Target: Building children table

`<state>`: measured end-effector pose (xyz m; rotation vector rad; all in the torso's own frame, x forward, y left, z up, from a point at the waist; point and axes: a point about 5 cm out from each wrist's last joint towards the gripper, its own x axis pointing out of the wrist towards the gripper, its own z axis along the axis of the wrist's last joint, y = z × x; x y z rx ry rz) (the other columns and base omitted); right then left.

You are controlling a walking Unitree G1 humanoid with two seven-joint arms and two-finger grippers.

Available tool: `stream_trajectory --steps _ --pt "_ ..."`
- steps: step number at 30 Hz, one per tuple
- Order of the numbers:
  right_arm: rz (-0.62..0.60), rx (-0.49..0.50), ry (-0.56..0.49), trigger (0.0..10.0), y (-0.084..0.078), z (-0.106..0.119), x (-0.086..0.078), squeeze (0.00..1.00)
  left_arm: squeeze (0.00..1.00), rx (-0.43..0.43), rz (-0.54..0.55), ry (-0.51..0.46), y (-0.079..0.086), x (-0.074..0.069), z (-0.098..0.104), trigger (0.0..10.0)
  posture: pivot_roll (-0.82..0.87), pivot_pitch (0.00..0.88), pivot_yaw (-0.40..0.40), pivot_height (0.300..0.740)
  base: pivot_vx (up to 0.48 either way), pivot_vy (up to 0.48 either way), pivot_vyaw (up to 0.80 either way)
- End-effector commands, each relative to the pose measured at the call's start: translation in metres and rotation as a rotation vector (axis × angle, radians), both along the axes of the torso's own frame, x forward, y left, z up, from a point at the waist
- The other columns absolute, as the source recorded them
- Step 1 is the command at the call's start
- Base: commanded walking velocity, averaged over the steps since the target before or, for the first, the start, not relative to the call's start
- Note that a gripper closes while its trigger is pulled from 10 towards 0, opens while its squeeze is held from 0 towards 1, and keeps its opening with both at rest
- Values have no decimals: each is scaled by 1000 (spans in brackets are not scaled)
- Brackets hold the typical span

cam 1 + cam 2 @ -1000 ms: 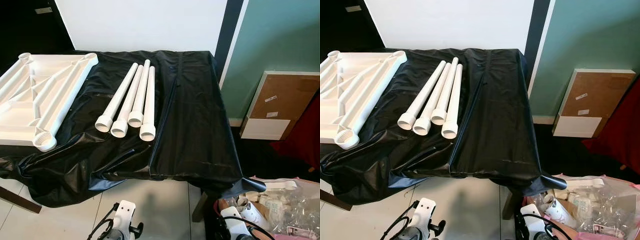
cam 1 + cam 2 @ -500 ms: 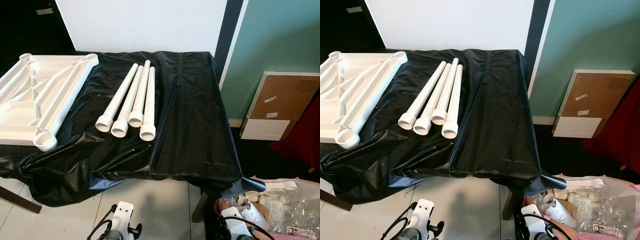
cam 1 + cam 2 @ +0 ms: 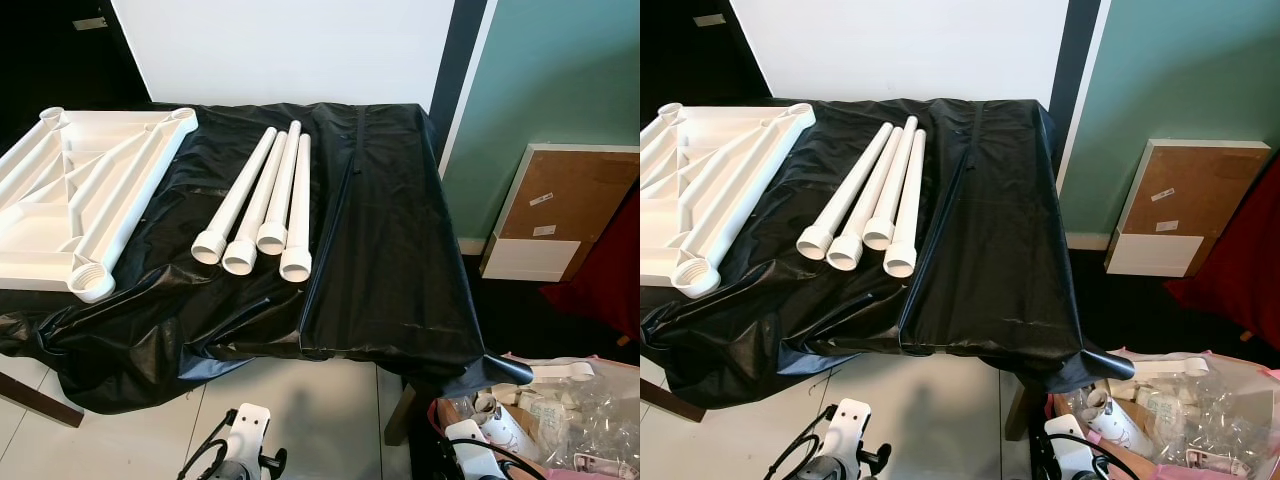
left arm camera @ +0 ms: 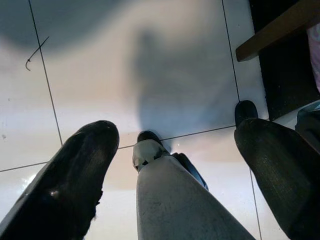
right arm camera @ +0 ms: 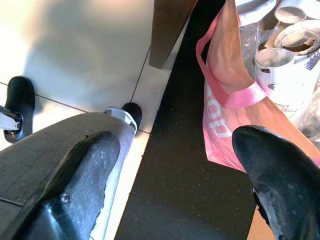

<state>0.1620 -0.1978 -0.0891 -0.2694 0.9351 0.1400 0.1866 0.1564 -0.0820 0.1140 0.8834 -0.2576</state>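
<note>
Eye views: four white legs (image 3: 262, 205) side by side on black-sheeted desk (image 3: 390, 270); upturned tabletop (image 3: 85, 195) at left.
Risk: legs round, sheet slick, nudge rolls them off.

Left wrist: left gripper (image 4: 175, 165) released, over floor.

Right wrist: right gripper (image 5: 175, 165) released, near pink bag (image 5: 235, 95); could snag.

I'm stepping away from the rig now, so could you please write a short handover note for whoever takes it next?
Left gripper and right gripper: both open, holding nothing, hanging low over the floor.
Tabletop: upside down at the left of the black sheet, sockets up.
Four legs: side by side to its right, wide ends toward the robot.
Done: nothing fitted.
Left: fit all four legs into the corner sockets.
</note>
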Motion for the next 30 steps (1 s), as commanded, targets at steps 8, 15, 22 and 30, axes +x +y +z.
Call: stream_trajectory --steps 8,15,22,30 --pt "-4 3 42 10000 2 -5 -10 0 0 5 23 34 7 -9 -4 10000 -59 0 -3 740 0 322 0" --pt "1 -4 45 10000 -4 -4 -11 0 0 -4 27 20 7 -5 -2 10000 -56 0 -12 740 0 329 0" --pt "8 -10 49 10000 -6 -4 -12 0 0 -15 23 -2 3 0 0 10000 -53 0 -15 740 0 332 0" --pt "13 -9 54 10000 -5 -5 -13 0 0 -22 16 -17 1 3 2 10000 -51 0 -14 740 0 344 0"
